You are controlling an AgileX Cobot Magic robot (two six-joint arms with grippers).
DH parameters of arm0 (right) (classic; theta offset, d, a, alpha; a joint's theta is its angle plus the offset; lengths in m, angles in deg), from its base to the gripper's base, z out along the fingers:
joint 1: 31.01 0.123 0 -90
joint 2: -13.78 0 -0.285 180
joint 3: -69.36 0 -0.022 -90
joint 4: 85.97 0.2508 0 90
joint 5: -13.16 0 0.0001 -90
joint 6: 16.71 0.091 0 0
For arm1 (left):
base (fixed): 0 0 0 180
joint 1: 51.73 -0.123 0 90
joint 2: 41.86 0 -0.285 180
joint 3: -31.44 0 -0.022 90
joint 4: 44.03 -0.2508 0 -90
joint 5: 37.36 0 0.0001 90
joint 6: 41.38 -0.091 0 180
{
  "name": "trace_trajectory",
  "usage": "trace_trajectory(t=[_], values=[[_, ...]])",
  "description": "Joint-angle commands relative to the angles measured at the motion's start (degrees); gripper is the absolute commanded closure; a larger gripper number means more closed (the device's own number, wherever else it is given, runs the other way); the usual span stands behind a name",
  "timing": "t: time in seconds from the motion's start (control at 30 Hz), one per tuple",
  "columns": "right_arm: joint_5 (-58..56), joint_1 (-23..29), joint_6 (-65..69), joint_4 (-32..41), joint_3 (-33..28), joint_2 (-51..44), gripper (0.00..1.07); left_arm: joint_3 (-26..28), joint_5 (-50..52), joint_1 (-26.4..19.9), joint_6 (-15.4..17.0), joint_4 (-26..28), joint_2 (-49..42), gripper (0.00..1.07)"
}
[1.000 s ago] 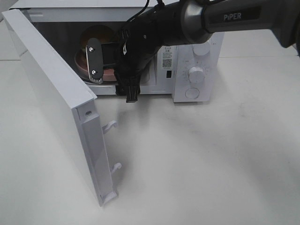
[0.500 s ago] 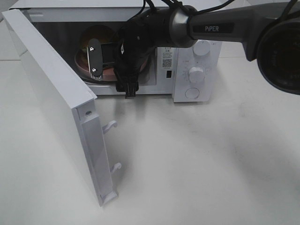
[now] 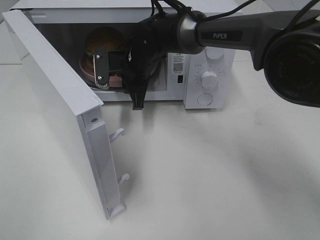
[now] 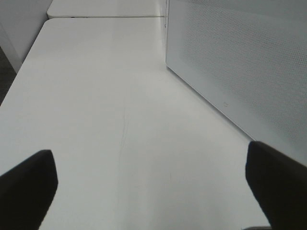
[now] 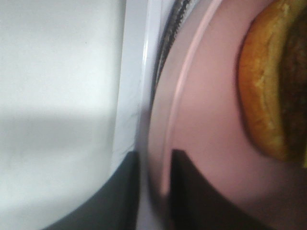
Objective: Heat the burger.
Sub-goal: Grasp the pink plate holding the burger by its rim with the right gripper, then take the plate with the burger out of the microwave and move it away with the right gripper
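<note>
Gripping the pink plate [image 5: 201,124] rim, right gripper [image 5: 154,187]; arm [image 3: 225,35] reads "PiPER".

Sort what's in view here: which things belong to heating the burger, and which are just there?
Job:
- burger, on the pink plate inside the microwave
- microwave door, standing open
- right gripper, jaws on the plate's rim
- dials

Just there:
- left gripper, open over the bare white table
</note>
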Motion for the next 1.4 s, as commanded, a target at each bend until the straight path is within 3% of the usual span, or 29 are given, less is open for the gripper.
trace_trajectory(t=[0.03,0.57,0.97,1.4], values=[[3.3,0.0,-0.8,-1.0,0.7,0.2,1.07,-0.2,0.7,-0.1,0.2,0.5,-0.9,0.07],[-2.7,3.0,-9.3,2.6,-0.1,-2.8,1.07,-0.2,0.7,-0.1,0.2,0.5,-0.9,0.07],[7.0,2.2,-24.4,8.1,-15.2,-12.9,1.07,-0.2,0.7,-0.1,0.2,0.5,-0.9,0.07],[8.6,0.3,-33.5,14.2,-24.2,-21.0,1.07,-0.2,0.7,-0.1,0.2,0.5,-0.9,0.07]])
